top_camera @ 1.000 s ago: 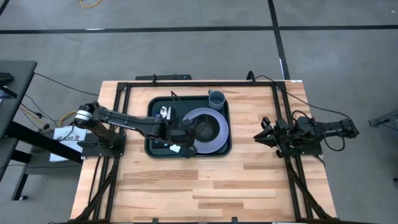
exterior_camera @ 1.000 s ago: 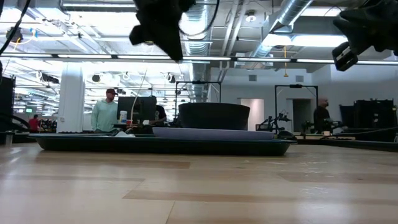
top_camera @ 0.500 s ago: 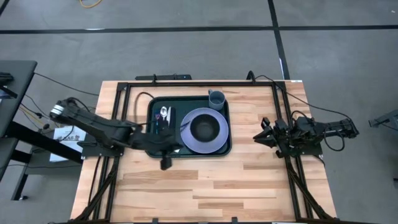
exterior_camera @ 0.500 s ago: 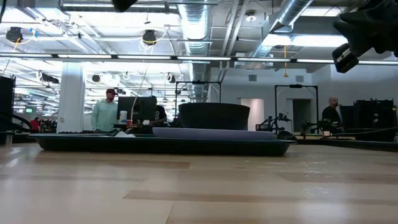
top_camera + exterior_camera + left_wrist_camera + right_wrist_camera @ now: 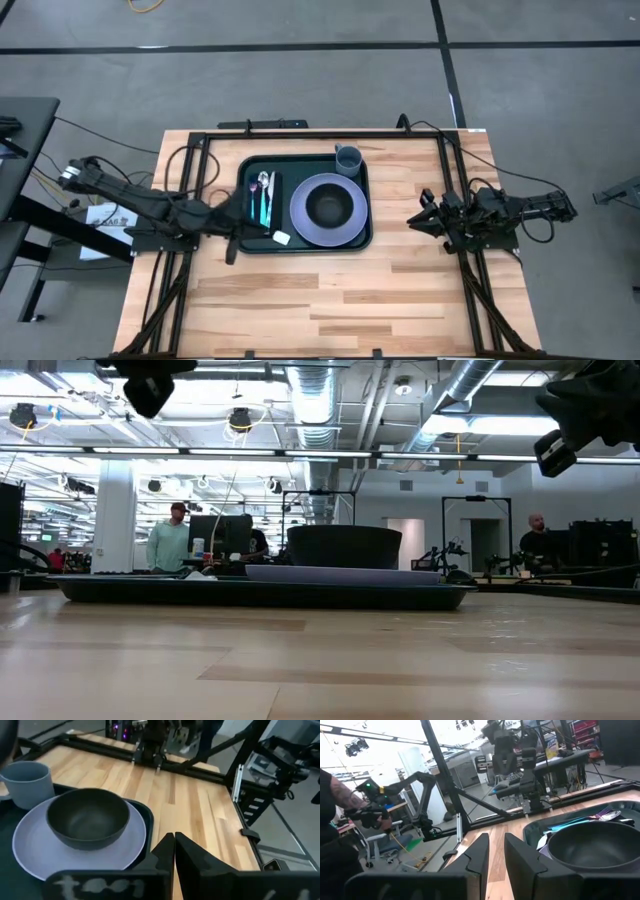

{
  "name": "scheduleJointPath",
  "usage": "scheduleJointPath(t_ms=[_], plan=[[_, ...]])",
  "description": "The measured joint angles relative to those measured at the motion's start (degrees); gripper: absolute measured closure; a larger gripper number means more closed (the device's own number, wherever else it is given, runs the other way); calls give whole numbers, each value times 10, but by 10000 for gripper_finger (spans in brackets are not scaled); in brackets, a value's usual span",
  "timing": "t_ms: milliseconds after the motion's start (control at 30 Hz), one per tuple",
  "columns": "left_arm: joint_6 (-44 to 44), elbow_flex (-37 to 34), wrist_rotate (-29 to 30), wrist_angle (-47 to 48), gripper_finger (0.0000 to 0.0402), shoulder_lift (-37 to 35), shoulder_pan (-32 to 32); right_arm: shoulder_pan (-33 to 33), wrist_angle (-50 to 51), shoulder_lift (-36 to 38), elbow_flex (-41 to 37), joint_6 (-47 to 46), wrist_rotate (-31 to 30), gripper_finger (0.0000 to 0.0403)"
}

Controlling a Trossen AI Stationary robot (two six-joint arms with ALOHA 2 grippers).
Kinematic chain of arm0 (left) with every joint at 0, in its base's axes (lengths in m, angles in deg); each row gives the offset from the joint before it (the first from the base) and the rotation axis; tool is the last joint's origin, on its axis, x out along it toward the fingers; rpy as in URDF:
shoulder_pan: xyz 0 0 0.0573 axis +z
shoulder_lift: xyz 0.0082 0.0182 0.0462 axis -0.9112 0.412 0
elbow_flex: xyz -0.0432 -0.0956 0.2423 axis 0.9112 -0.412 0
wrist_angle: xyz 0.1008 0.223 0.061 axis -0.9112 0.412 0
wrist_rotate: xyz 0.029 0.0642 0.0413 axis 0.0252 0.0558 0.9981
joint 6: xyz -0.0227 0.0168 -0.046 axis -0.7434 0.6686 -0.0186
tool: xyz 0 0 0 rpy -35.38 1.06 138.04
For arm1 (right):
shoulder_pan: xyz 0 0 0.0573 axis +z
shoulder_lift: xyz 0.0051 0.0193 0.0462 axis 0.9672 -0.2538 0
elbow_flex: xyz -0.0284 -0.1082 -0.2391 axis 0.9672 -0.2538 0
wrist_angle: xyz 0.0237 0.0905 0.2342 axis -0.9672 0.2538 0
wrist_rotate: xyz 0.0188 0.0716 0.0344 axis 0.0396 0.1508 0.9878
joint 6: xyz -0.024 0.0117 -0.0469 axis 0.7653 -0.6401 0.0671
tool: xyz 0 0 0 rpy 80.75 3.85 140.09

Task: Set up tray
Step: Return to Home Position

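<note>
The dark green tray (image 5: pixel 246 232) lies flat on the table's far middle. On it rest a lavender plate (image 5: pixel 302 220) with a dark bowl (image 5: pixel 328 206) in it, a grey-blue cup (image 5: pixel 348 158) at the far rim, a black napkin (image 5: pixel 275 188) bearing cutlery (image 5: pixel 263 193), and a small white object (image 5: pixel 282 238). My left gripper (image 5: pixel 238 213) (image 5: pixel 174 845) hangs shut, high over the tray's left edge, pointing toward the table's right; it holds nothing. My right gripper (image 5: pixel 415 210) (image 5: pixel 496 845) waits open at the table's right, pointing at the tray.
A black metal frame (image 5: pixel 300 133) runs around the table's far and side edges. Bare wood (image 5: pixel 330 300) stretches between the tray and the near edge. People stand in the room beyond the table (image 5: pixel 168 545); a person's arm (image 5: pixel 335 795) shows in the right wrist view.
My left gripper has drawn back from over the napkin and cutlery toward the table's left edge, ending above the tray's left rim. The plate, bowl, and the napkin and cutlery that the arm partly covered before, lie unmoved on the tray.
</note>
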Motion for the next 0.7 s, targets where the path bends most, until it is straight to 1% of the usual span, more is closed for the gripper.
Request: scheduleJointPath(t_ms=[267,433,700], plan=[[36,-66,-4,-6,402,-102,0,0,0,0,0,0,0,349],[37,-126,4,-20,402,-169,3,0,0,0,0,0,0,349],[26,-215,-15,-62,401,-280,37,0,0,0,0,0,0,349]])
